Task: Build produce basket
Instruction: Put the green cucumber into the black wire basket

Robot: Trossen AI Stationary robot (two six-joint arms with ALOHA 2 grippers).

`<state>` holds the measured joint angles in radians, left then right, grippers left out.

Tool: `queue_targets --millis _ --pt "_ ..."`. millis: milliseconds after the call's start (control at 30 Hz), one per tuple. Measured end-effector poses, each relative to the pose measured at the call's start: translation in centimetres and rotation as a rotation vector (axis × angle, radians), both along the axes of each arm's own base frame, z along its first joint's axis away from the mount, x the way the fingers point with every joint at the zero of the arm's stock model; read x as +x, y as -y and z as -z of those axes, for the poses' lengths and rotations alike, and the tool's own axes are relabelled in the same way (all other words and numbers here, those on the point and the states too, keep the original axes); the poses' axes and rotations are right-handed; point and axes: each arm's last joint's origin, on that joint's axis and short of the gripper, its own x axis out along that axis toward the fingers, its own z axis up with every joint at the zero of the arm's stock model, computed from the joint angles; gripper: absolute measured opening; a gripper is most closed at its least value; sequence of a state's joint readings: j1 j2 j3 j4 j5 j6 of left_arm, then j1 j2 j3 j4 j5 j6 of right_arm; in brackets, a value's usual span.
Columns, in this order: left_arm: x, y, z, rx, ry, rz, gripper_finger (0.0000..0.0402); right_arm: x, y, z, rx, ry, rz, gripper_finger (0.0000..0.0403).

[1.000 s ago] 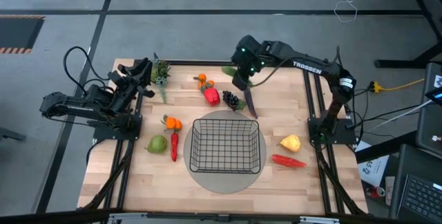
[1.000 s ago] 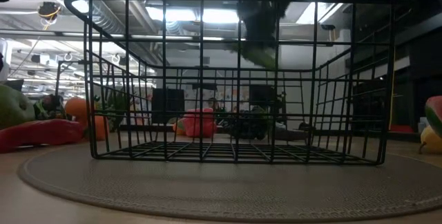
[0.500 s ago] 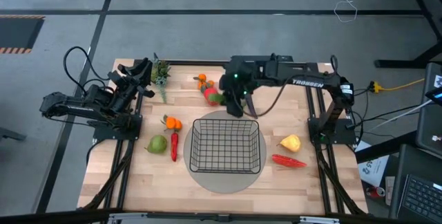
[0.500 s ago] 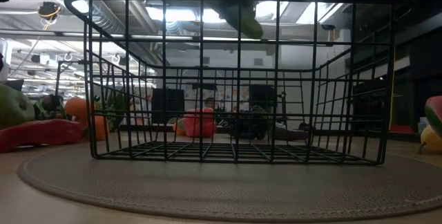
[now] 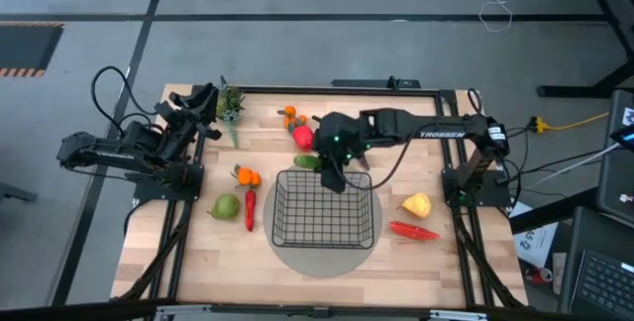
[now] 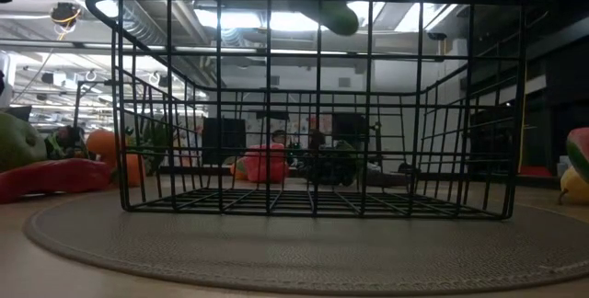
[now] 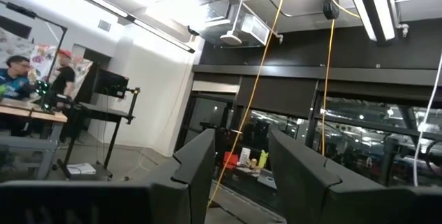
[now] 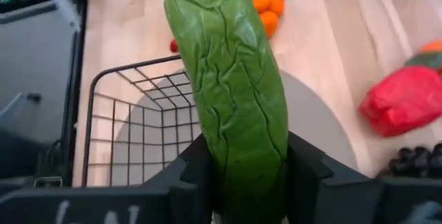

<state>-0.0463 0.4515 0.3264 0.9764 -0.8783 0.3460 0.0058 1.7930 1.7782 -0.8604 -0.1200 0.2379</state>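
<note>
The black wire basket (image 5: pixel 327 207) sits on a round grey mat, and it fills the low view (image 6: pixel 313 105). My right gripper (image 5: pixel 332 165) hovers over the basket's far-left rim, shut on a green cucumber (image 8: pixel 231 72). The cucumber's free end pokes out toward the table's left (image 5: pixel 307 161) and shows above the rim (image 6: pixel 317 4). My left gripper (image 7: pixel 242 175) waits open at the table's far-left corner (image 5: pixel 193 113). A red pepper (image 5: pixel 302 136) lies on the wood just beyond the basket. My right gripper pinches the cucumber near one end (image 8: pixel 242 162) between its two fingers (image 8: pixel 197 172). Most of the cucumber's length sticks out ahead of the fingers. It is lifted clear, above the basket's far rim, and slightly tilted in the low view.
Left of the basket lie an orange pair (image 5: pixel 246 174), a green fruit (image 5: pixel 226 205) and a red chili (image 5: pixel 250 209). On its right are a yellow fruit (image 5: pixel 417 204) and another chili (image 5: pixel 413 230). Oranges (image 5: pixel 289 116) and a leafy sprig (image 5: pixel 230 103) sit near the far edge.
My right gripper has carried the cucumber from the far side of the table toward the near edge and slightly left, ending over the basket's far rim. The cucumber stayed in its hold. The arm now covers the grapes and the dark piece beside them.
</note>
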Motion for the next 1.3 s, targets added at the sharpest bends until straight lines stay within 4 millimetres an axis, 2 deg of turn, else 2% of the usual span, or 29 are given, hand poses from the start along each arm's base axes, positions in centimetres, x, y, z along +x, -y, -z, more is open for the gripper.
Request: queue_targets --millis 100,233,467,1133,1300 --pt "0.0 0.0 0.0 -0.002 0.003 0.002 0.0134 0.0 -0.7 0.0 -0.010 -0.005 0.085 0.0125" --pt "0.0 0.0 0.0 -0.002 0.004 0.002 0.0134 0.0 -1.6 0.0 -0.007 -0.006 0.089 0.0155" --pt "0.0 0.0 0.0 -0.002 0.004 0.002 0.0134 -0.2 -3.0 0.0 0.005 -0.016 0.069 0.0164" --pt "0.0 0.0 0.0 -0.002 0.004 0.002 0.0134 -0.4 -3.2 0.2 0.008 -0.041 0.062 0.0168" --pt "0.0 0.0 0.0 -0.002 0.003 0.002 0.0134 -0.5 -3.2 0.2 -0.011 -0.042 0.057 0.0191"
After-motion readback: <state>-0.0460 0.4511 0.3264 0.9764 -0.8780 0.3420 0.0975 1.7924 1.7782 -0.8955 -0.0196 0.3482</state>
